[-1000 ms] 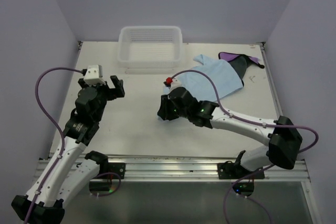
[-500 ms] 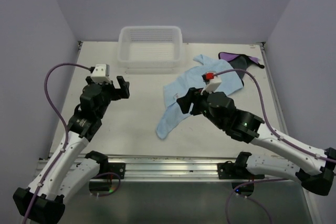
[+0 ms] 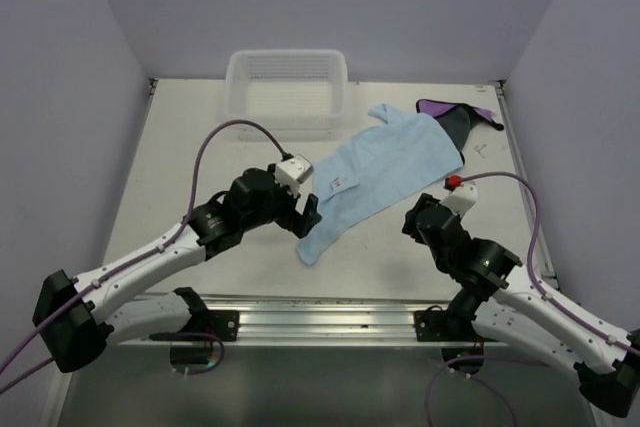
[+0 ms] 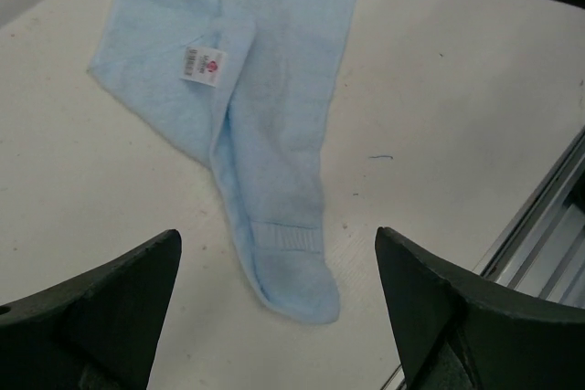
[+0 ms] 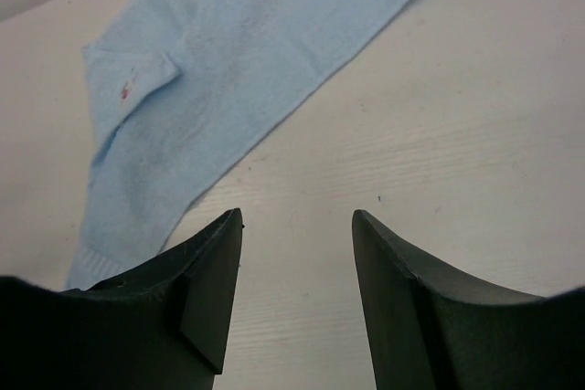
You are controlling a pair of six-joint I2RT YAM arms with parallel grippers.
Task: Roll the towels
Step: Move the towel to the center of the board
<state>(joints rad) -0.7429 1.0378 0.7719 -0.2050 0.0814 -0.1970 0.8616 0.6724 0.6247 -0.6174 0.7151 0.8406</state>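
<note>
The light blue towel (image 3: 380, 172) lies stretched out flat on the table, running diagonally from the back right to a narrow near end (image 3: 312, 250). A white tag (image 4: 203, 64) shows on it. The purple towel (image 3: 455, 115), dark side partly up, lies at the back right, partly under the blue one. My left gripper (image 3: 305, 215) is coming down open, still well above the blue towel's narrow end (image 4: 288, 271), which shows between its fingers (image 4: 110, 308) untouched. My right gripper (image 3: 413, 219) stands open over bare table, right of the blue towel (image 5: 228, 52), holding nothing.
A white basket (image 3: 240, 107) stands at the back centre-left. A metal rail (image 3: 330, 317) runs along the table's near edge, close to the towel's near end. Purple cables loop from both arms.
The right gripper opened, let go of the blue towel and drew back to the right. The left arm swung right to the towel's near end. The towel now lies spread out.
</note>
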